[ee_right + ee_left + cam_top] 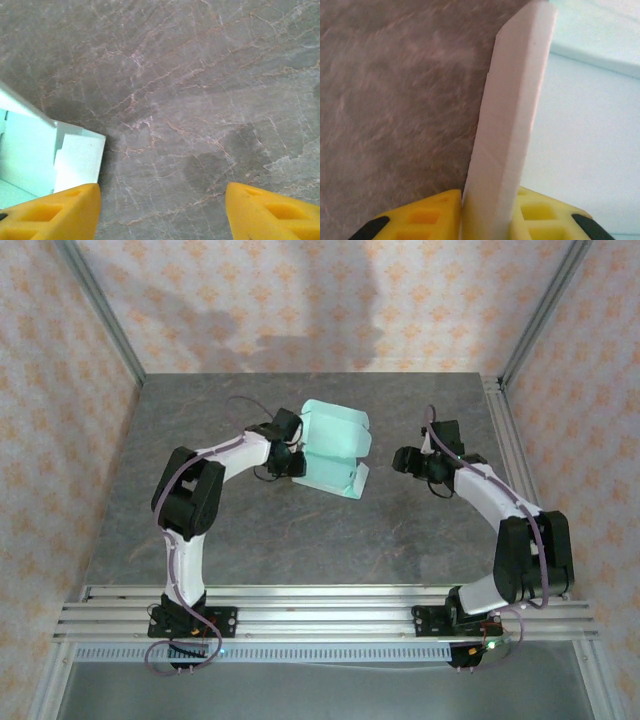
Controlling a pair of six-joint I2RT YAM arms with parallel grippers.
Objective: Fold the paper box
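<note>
The paper box (333,440), pale mint-green card, stands partly folded at mid-table with its flaps raised. My left gripper (296,447) is at the box's left edge. In the left wrist view its yellow fingers (432,215) stand on both sides of an upright folded wall of the paper box (512,110), but my left gripper (487,205) is not yet shut on it. My right gripper (405,460) hovers to the right of the box, apart from it. In the right wrist view my right gripper (162,205) stands open over bare table, with a corner of the paper box (75,160) beside its left fingertip.
The grey marbled table (250,530) lies inside patterned walls with metal posts at the back corners. An aluminium rail (320,605) carrying both arm bases runs along the near edge.
</note>
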